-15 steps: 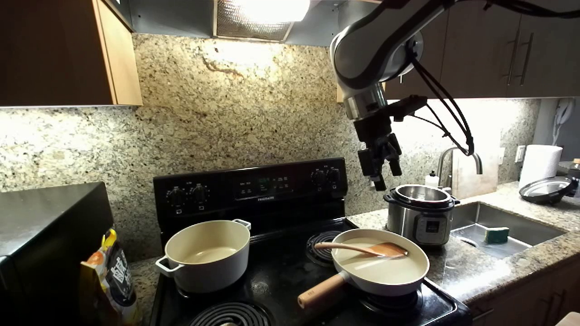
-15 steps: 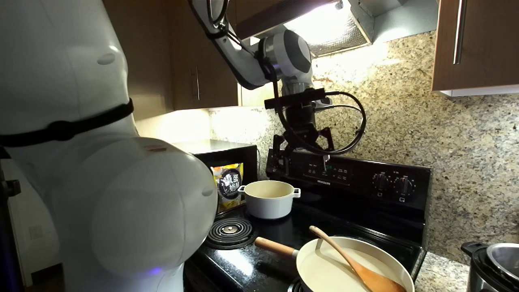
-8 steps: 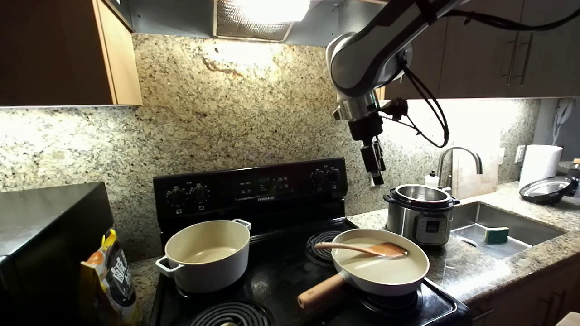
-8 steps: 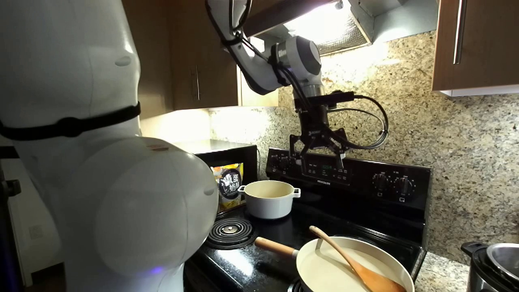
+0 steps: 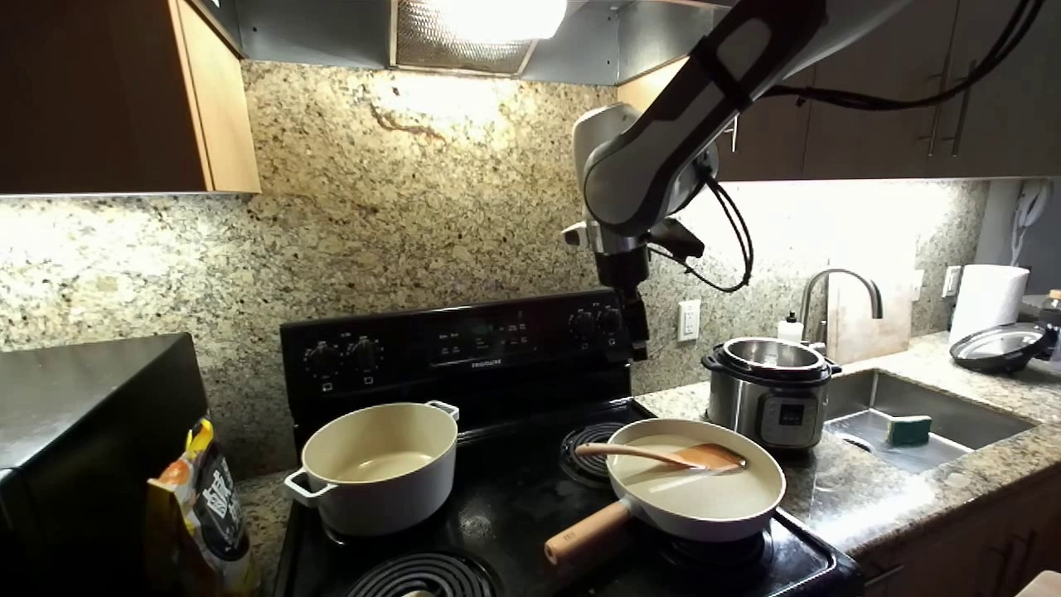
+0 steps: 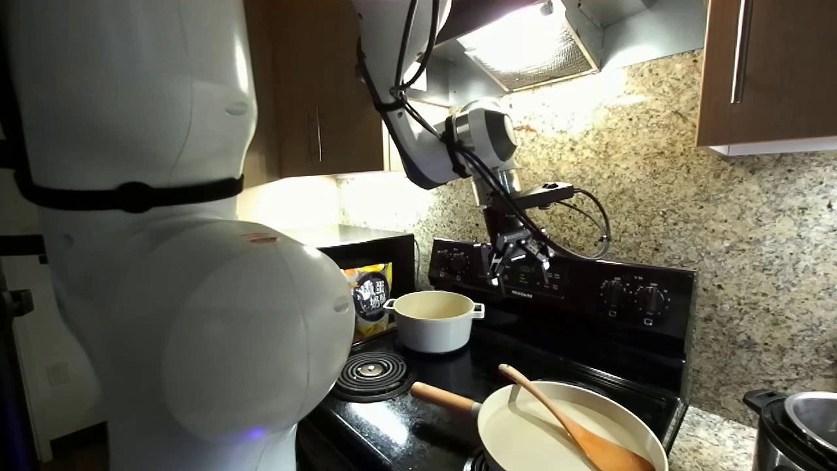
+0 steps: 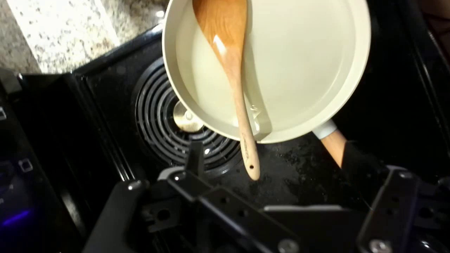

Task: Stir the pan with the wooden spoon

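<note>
One black two-fingered gripper (image 7: 277, 156) hangs at the end of your white-and-grey robot arm (image 5: 655, 174), over the glossy black stove (image 5: 514, 497), its jaws spread wide and angled downward. In the wrist view you look past the fingertips to a slim reddish-brown wooden spoon (image 7: 233, 66), which lies lower than they do and clear of them. It slants across a shallow round frying pan (image 7: 306, 63), pale cream inside. Taking that pan as your dial, with the top of the wrist view as twelve o'clock, you find the spoon's blade inside toward half past ten, its handle crossing the rim just past six and the holed end sticking out beyond. The pan's own thick light-wood handle leaves at five, and a black coil burner (image 7: 154, 116) shows at half past seven, partly hidden by the pan.

In an exterior view, same dial, you have the gripper at eleven, higher up. A deep pale two-handled pot (image 5: 398, 497) with a cream lining stands upright on the stove at nine, and a printed black-and-yellow bag (image 5: 220, 514) is farther out that way. Just past one is a shiny steel pot (image 5: 767, 414) with a black collar, on the speckled stone counter (image 5: 887, 502). Between two and three, a steel sink (image 5: 970, 405) holds a green sponge (image 5: 909, 430).
</note>
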{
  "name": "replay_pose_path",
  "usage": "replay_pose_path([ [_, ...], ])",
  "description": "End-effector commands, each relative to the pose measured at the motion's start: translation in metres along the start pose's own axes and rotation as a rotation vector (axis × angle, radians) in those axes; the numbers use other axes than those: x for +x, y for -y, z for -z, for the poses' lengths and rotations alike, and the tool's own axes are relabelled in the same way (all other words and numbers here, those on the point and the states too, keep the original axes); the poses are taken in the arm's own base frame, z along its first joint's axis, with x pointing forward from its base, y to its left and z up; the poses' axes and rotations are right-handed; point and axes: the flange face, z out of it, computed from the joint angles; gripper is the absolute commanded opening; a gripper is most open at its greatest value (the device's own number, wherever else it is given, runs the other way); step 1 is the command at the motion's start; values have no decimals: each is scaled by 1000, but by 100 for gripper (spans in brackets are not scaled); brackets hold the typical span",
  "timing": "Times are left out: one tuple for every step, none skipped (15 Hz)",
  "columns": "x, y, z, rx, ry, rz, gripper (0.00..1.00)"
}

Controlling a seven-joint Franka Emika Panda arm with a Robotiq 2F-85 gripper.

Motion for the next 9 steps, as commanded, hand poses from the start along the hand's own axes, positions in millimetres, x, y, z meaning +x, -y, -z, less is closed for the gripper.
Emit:
replay_pose_path([
  [10,4,1,-12,-20,26,100],
  [17,7,0,-16,-26,40,100],
  [20,9,0,-16,-27,47,100],
  [21,9,0,-16,-27,49,100],
  [20,9,0,-16,-28,49,100],
  [20,8,-1,-16,-27,51,100],
  [20,8,-1,-16,-27,51,100],
  [22,4,-4,-10,-40,52,100],
  [26,0,-8,-36,-53,96,100],
])
